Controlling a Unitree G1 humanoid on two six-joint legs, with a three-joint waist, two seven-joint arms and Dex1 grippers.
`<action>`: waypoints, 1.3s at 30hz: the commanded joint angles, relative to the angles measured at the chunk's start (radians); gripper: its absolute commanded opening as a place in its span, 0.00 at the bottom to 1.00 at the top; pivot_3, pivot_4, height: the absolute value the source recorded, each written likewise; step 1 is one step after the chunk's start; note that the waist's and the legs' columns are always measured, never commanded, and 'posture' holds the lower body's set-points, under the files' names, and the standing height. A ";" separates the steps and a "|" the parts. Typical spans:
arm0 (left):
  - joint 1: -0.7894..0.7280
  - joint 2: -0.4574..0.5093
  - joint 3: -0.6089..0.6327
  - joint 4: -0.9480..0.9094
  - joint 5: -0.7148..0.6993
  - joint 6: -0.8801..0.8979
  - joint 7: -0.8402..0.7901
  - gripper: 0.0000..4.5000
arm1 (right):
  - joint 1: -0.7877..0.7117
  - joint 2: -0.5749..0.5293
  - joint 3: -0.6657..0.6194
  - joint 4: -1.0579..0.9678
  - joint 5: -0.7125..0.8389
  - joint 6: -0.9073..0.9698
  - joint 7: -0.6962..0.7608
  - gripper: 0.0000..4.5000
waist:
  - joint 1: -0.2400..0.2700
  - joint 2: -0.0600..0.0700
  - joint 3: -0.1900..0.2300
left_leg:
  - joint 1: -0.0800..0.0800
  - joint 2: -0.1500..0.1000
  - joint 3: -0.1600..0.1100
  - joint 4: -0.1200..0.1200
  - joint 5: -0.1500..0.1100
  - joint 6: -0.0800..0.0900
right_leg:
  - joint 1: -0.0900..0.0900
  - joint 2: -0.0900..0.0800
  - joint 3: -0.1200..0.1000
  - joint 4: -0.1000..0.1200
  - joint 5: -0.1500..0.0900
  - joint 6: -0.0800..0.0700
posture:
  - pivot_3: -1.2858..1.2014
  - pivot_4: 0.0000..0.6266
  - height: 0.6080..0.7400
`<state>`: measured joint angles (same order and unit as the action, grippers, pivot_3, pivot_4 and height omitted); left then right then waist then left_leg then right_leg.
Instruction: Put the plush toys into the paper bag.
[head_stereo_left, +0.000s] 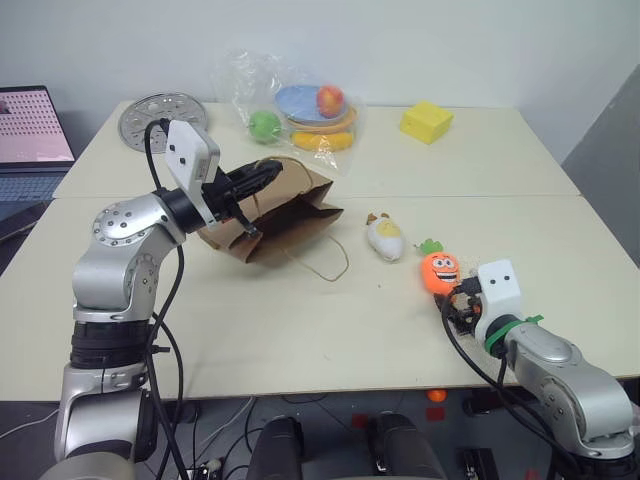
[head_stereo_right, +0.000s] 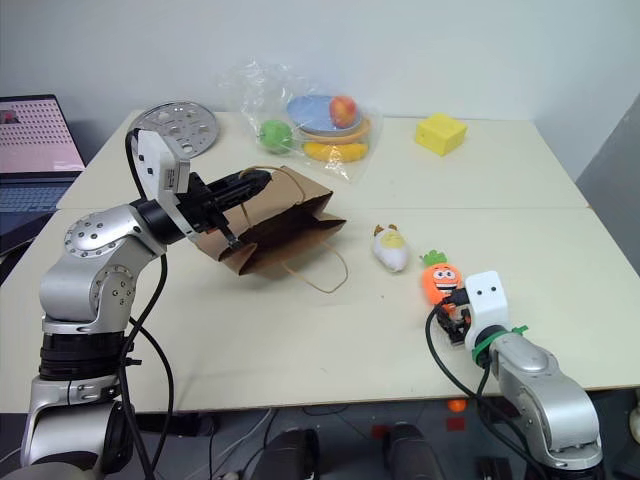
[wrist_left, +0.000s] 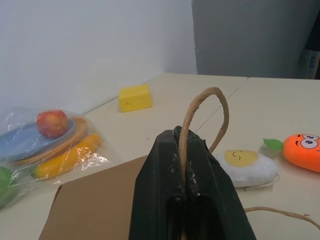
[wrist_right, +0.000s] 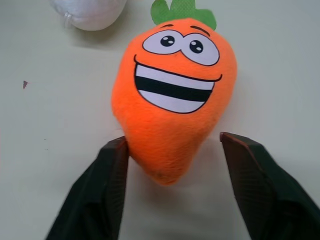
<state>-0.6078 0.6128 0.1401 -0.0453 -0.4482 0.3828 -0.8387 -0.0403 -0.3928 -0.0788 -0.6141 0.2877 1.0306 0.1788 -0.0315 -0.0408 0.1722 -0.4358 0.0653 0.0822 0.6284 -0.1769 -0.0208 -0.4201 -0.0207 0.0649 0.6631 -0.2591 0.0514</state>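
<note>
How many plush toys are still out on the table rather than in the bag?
2. The carrot plush lies near the table's front right, its tip between the open right gripper's fingers. The egg plush lies between it and the paper bag, whose inside I cannot see.

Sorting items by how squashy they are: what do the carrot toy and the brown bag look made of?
The carrot toy looks like soft orange plush, fuzzy-napped, with a printed face and felt-like green top. The brown bag looks like matte kraft paper, creased, with twisted twine handles.

Egg toy cropped by frame edge
</note>
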 joint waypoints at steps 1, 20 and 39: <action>-0.013 0.010 0.016 -0.037 -0.006 -0.010 0.007 0.00 | -0.011 -0.006 -0.001 -0.001 -0.014 -0.059 0.014 0.39 | 0.000 0.000 0.000 | 0.000 0.000 0.000 0.000 0.000 0.000 | 0.000 0.000 0.000 0.000 0.000 0.000 | 0.52 0.24 1.00; -0.082 0.004 0.000 0.040 0.007 -0.037 -0.017 0.00 | -0.340 -0.118 0.018 -0.021 0.306 -0.014 0.312 0.01 | 0.000 0.000 0.000 | 0.000 0.000 -0.001 0.000 0.000 0.000 | 0.000 0.000 -0.001 0.000 0.000 0.000 | 0.52 0.24 1.00; -0.073 0.009 -0.016 -0.005 -0.003 -0.027 -0.036 0.00 | -0.655 0.195 0.355 0.472 0.040 -0.210 0.252 0.01 | 0.000 0.000 0.000 | -0.001 0.001 0.000 0.000 0.000 0.000 | -0.001 0.001 -0.001 0.001 0.000 0.000 | 0.52 0.24 1.00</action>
<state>-0.6725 0.6123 0.1134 -0.0094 -0.4428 0.3633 -0.8675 -0.6624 -0.2079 0.2676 -0.1543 0.3443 0.8524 0.4316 -0.0319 -0.0410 0.1723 -0.4367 0.0660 0.0821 0.6286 -0.1769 -0.0207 -0.4209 -0.0201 0.0636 0.6643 -0.2587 0.0514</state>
